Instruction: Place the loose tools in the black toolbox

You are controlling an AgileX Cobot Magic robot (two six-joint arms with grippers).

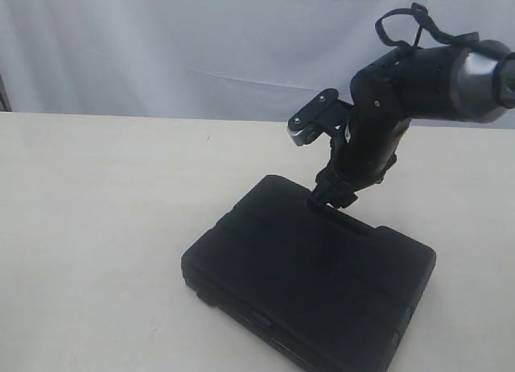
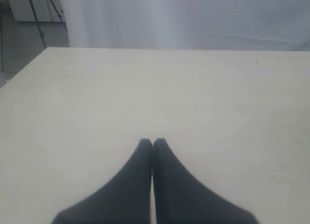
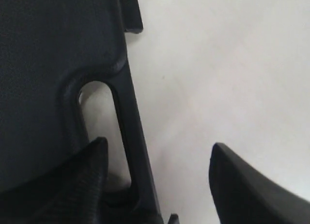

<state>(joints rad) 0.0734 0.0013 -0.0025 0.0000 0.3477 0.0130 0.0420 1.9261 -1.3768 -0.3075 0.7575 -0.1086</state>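
Observation:
The black toolbox (image 1: 310,275) lies closed and flat on the pale table, its carry handle (image 1: 348,219) on the far side. My right gripper (image 1: 334,196) hangs just over that handle, open. In the right wrist view the handle bar (image 3: 131,136) runs between the two spread fingers, one fingertip (image 3: 94,158) over the handle slot, the other fingertip (image 3: 227,166) over bare table. My left gripper (image 2: 152,142) is shut with nothing in it, over bare table, and does not show in the exterior view. No pliers, tape measure, utility knife or tape roll are in view.
A white curtain (image 1: 201,42) backs the table (image 1: 88,227). A latch tab (image 3: 131,13) sticks out of the box's edge. A tripod (image 2: 36,15) stands beyond the table's far corner in the left wrist view.

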